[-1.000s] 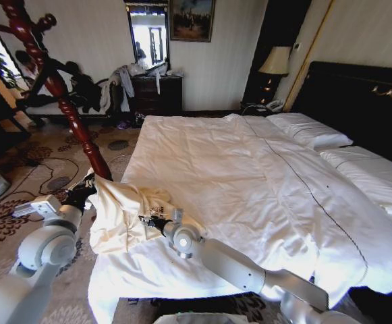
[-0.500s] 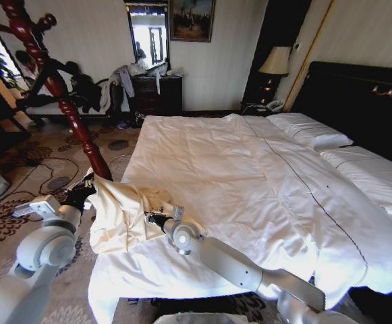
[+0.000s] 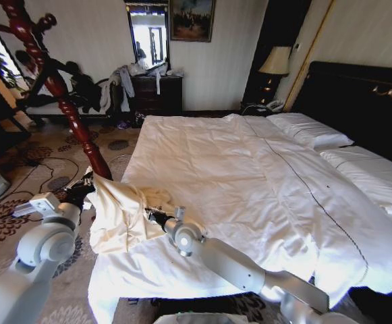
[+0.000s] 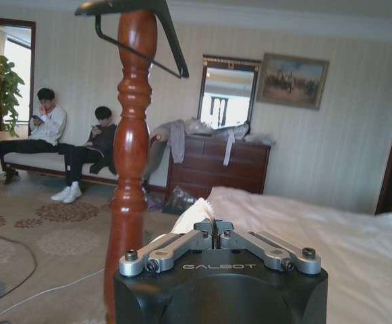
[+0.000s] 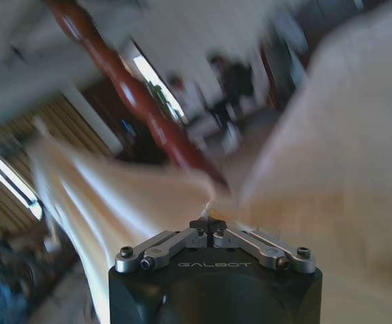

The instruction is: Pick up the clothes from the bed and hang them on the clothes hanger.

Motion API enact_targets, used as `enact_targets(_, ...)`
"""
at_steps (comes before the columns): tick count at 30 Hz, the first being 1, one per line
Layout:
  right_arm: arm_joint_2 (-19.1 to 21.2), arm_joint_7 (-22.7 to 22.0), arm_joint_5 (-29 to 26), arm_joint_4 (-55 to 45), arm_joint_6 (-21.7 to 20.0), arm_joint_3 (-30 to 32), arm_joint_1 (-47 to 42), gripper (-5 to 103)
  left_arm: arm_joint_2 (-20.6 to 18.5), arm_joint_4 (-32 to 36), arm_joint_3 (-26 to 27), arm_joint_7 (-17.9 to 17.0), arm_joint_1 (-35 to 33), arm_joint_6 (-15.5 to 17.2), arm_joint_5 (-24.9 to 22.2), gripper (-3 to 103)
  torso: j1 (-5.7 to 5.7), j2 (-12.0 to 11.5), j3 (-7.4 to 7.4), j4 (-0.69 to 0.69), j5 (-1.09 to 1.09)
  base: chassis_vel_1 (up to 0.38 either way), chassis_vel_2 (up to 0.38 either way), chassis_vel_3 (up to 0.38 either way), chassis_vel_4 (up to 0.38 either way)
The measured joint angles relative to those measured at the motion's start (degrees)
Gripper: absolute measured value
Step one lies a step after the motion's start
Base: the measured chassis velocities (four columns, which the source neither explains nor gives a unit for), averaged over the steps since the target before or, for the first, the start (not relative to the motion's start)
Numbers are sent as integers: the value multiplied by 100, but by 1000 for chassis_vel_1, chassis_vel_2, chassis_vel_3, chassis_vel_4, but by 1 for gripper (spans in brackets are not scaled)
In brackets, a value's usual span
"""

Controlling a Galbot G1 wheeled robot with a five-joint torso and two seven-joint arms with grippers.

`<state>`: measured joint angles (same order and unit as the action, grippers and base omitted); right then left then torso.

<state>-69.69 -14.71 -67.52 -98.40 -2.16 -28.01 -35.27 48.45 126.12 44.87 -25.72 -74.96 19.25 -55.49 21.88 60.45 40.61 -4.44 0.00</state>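
Garment: I see a cream shirt (image 3: 118,212) bunched at the lower-left corner of the bed (image 3: 263,182), partly lifted off the quilt.
Left gripper (image 3: 88,183): lower left of head view, fingers together, pinching the shirt's edge.
Right gripper (image 3: 152,217): lower centre, clamped on the shirt.
Hanger: black clothes hanger (image 4: 138,27) hooked atop the red wooden post (image 4: 129,155), upper left of left wrist view.
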Motion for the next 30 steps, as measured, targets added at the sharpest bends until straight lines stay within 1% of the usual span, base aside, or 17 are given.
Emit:
enact_targets(1,359,261,71,-231,218,164,-41,0,-69,-33,-1,21,83,-72,-129,0,0,0,0,-2,2,0,0,0,0)
enact_targets(2,359,261,71,-231,218,164,-41,0,-69,-33,-1,21,83,-72,-129,0,0,0,0,-2,2,0,0,0,0)
enact_targets(5,1405,988,-17,-877,736,810,-217,0,-298,-103,-5,181,303,-297,-423,0,0,0,0,-8,3,0,0,0,0)
enact_targets(7,1527,1082,-84,-982,790,932,-251,0,-334,-103,-8,196,329,-321,-479,0,1,0,1,-7,3,0,0,0,0)
enact_targets(10,1981,1436,-486,-1494,980,1664,-358,0,-578,-82,-14,253,555,-454,-788,0,0,0,0,0,1,0,0,0,0)
enact_targets(11,2144,1515,-620,-1667,1030,1964,-336,0,-714,-79,-14,293,694,-540,-898,0,0,1,0,-2,0,0,0,0,0)
enact_targets(14,2306,1537,-759,-1811,1074,2256,-233,0,-894,-79,-14,335,891,-631,-1006,0,0,0,0,-4,1,0,0,0,0)
enact_targets(16,2611,1418,-1009,-1914,1112,2702,98,0,-1350,-145,-90,385,1444,-765,-1383,0,0,1,0,-1,1,0,0,0,0)
enact_targets(18,2651,1392,-1038,-1914,1112,2763,152,0,-1421,-169,-115,400,1537,-780,-1445,0,0,1,1,-1,1,0,0,0,0)
enact_targets(20,2890,1302,-1198,-1833,1112,3123,514,0,-1864,-418,-335,573,2315,-868,-1840,0,0,0,1,-4,1,0,0,0,0)
enact_targets(21,2953,1284,-1252,-1796,1111,3210,624,0,-1968,-488,-417,630,2545,-882,-1975,0,1,0,0,-5,3,0,0,0,0)
enact_targets(22,2953,1284,-1252,-1796,1111,3210,624,0,-1968,-488,-417,630,2545,-882,-1975,0,1,0,0,-5,3,0,0,0,0)
enact_targets(25,3167,1234,-1518,-1691,1097,3455,1150,0,-2311,-730,-584,823,3345,-881,-2505,0,2,1,1,-7,1,0,0,0,0)
enact_targets(26,3202,1234,-1556,-1672,1094,3464,1324,0,-2436,-761,-535,887,3445,-881,-2665,0,2,0,1,-5,1,0,0,0,0)
enact_targets(27,3202,1234,-1556,-1672,1094,3464,1324,0,-2436,-761,-535,887,3445,-881,-2665,0,2,0,1,-5,1,0,0,0,0)
enact_targets(28,3249,1234,-1569,-1672,1091,3483,1458,0,-2555,-781,-459,965,3530,-880,-2808,0,2,0,1,1,1,0,0,0,0)
enact_targets(30,3333,1233,-1546,-1733,1091,3550,1544,0,-2676,-775,-344,1108,3592,-880,-2944,0,1,0,0,3,0,0,0,0,0)
